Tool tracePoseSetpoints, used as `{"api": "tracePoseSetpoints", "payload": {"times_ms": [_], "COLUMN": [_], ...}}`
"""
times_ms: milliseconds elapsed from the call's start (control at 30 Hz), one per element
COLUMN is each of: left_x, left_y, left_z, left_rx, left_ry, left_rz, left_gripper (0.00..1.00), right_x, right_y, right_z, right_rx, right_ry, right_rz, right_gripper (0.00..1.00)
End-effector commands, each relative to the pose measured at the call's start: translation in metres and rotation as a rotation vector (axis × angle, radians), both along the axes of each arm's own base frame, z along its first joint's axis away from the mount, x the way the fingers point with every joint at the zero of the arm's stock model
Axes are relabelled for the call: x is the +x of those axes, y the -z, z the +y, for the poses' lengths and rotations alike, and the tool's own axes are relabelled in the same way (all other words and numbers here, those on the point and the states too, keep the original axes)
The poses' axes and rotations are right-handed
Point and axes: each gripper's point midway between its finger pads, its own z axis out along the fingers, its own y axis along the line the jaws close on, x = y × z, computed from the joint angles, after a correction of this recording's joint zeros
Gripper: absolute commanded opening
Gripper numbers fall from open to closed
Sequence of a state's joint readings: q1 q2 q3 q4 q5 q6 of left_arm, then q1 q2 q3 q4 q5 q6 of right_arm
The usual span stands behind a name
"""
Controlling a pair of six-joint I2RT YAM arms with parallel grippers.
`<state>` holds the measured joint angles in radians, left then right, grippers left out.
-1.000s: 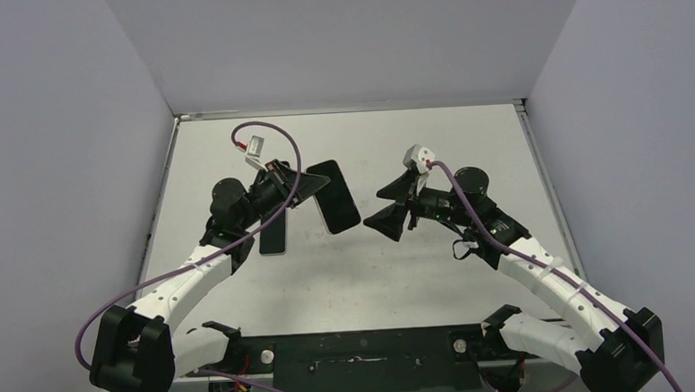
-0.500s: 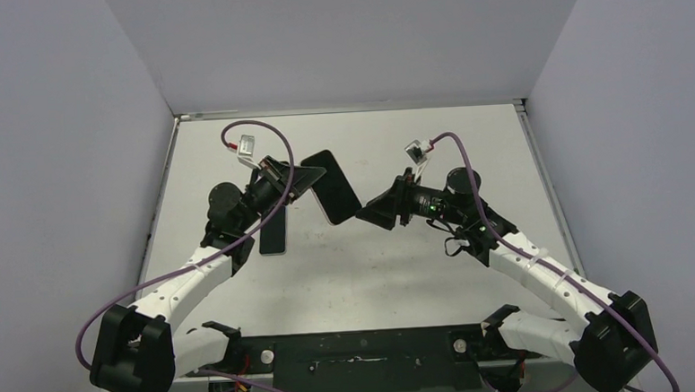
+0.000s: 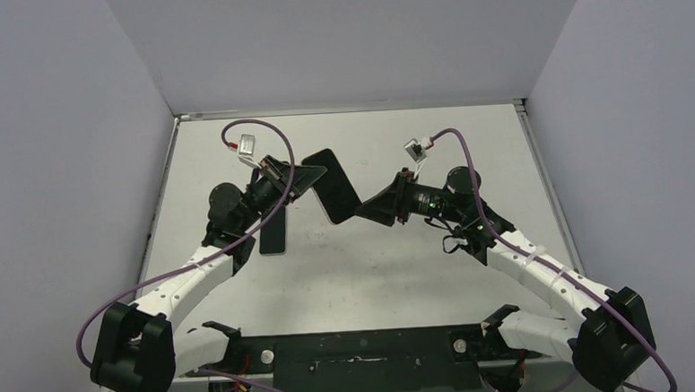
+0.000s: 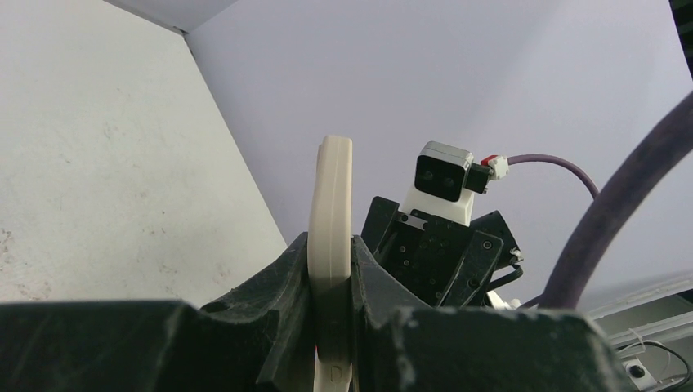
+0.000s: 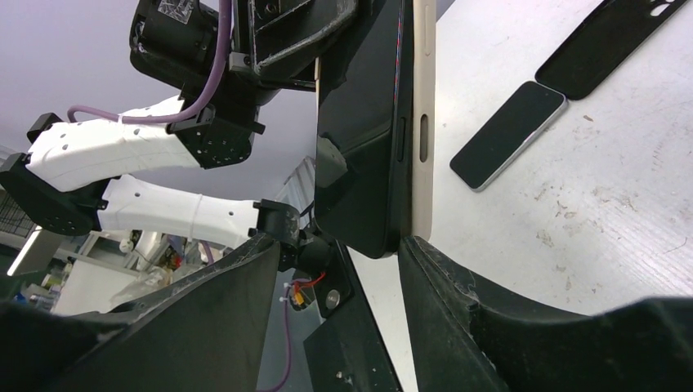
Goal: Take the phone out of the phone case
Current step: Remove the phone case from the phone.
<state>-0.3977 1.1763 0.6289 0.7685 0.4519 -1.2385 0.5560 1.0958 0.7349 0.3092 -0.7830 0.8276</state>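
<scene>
My left gripper (image 3: 305,178) is shut on the phone case (image 3: 327,217), a cream case with a black-screened phone (image 3: 332,184) in it, held roughly flat above the table. In the left wrist view the cream case edge (image 4: 331,204) is pinched between my fingers (image 4: 286,278). My right gripper (image 3: 369,211) is open, its jaws on either side of the phone's free corner. In the right wrist view the phone (image 5: 364,139) and cream case edge (image 5: 423,122) stand between the spread fingers (image 5: 445,278); the right one is at the case edge, the left one apart.
A second phone (image 5: 507,135) lies flat on the table, partly under the left arm in the top view (image 3: 274,236). A black empty case (image 5: 609,37) lies beyond it. Grey walls close in the table (image 3: 438,272) on three sides.
My right gripper has moved left and turned, closing the gap to the held phone; its open jaws now straddle the phone's corner. The left gripper has tilted the phone slightly.
</scene>
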Motion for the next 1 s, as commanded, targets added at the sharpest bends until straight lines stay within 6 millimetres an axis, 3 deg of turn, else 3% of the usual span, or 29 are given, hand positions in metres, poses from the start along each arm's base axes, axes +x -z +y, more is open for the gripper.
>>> {"api": "tracePoseSetpoints", "payload": {"times_ms": [0,267,600,867,967], "left_x": [-0.011,-0.028,-0.058,-0.061,-0.059], "left_y": [-0.044,-0.056,-0.060,-0.058,-0.055], "left_z": [-0.001,-0.017,-0.055,-0.053,-0.049], "left_rx": [-0.088,-0.158,-0.158,-0.060,-0.022], "left_ry": [0.020,0.087,0.204,0.167,0.140], "left_rz": [-0.138,-0.159,-0.225,-0.290,-0.304], "left_gripper": [0.00,0.00,0.00,0.00,0.15], "right_x": [-0.005,-0.004,0.009,0.015,0.015], "right_y": [-0.024,-0.027,-0.045,-0.048,-0.048], "right_z": [0.007,0.012,0.026,0.027,0.026], "right_rx": [0.072,0.118,0.184,0.199,0.201], "right_ry": [-0.051,-0.062,-0.075,-0.066,-0.060], "right_rz": [-0.067,-0.068,-0.106,-0.116,-0.111], "right_gripper": [0.55,0.55,0.51,0.25,0.11]}}
